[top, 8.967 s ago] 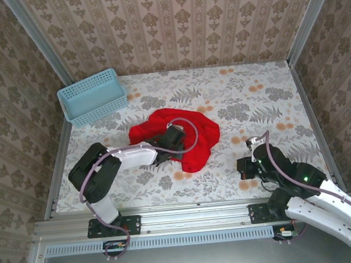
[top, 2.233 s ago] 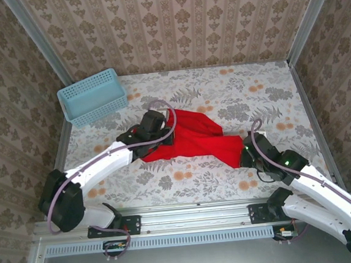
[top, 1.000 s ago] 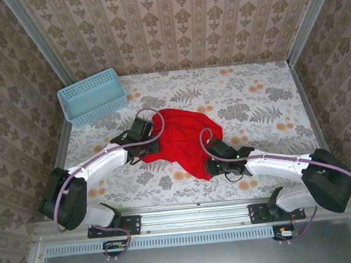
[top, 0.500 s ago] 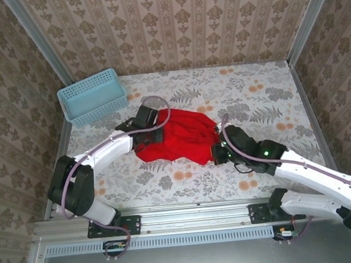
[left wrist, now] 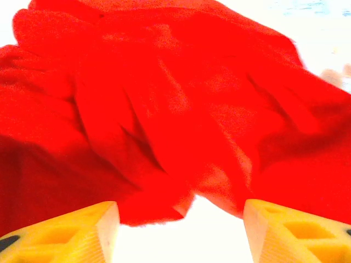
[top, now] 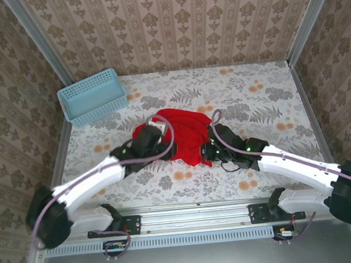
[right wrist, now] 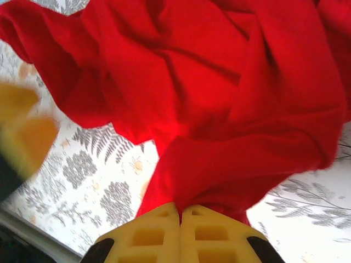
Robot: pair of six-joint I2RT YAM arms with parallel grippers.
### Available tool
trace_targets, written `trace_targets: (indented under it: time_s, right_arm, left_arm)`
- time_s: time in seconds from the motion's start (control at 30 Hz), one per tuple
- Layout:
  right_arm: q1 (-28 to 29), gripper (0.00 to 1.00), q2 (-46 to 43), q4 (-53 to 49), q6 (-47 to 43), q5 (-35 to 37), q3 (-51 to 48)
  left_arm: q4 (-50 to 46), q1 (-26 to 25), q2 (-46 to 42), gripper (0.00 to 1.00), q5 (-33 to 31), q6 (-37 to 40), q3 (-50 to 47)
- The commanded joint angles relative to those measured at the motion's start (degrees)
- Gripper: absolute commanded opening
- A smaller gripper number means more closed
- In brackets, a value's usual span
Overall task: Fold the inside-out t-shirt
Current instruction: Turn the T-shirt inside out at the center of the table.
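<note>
I see the t-shirt [top: 181, 131], bright red, crumpled in a heap right of the basket [top: 92, 97]. My right gripper [right wrist: 181, 216] pinches its edge; the left gripper [left wrist: 178, 216] gapes, apparently just short of the cloth.

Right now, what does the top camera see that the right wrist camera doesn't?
From the top camera: the blue basket by the far left corner, plus the left arm and right arm reaching in. From the right wrist camera: close up, the right tool pinched shut on a bunch of the red shirt. In both: that shirt, crumpled on the flowery table.
</note>
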Motion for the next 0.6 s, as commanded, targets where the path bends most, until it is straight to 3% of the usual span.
trace_targets:
  time_s: [0.0, 0.1, 0.2, 0.4, 0.57]
  right_arm:
    - [0.01, 0.0, 2.82, 7.13, 7.84, -1.93, 2.53]
    - [1.37, 0.0, 4.17, 9.03, 9.92, -0.77, 3.26]
    - [2.95, 0.0, 4.61, 11.56, 12.35, 0.17, 3.17]
    - [3.96, 0.0, 1.89, 12.96, 13.44, 1.14, 1.01]
    - [4.32, 0.0, -3.36, 10.25, 13.34, 3.37, -2.21]
  left_arm:
    - [10.44, -6.44, -7.48, 0.67, -3.08, -4.85, -7.03]
    - [14.68, -12.01, -8.42, 0.71, -5.73, -6.02, -9.29]
    - [20.71, -14.07, -6.28, 0.75, -4.63, -7.01, -10.63]
    - [20.92, -13.23, 2.27, 0.73, -6.1, -10.55, -8.67]
    - [19.82, -10.16, 7.04, 0.6, -7.24, -14.45, -9.19]
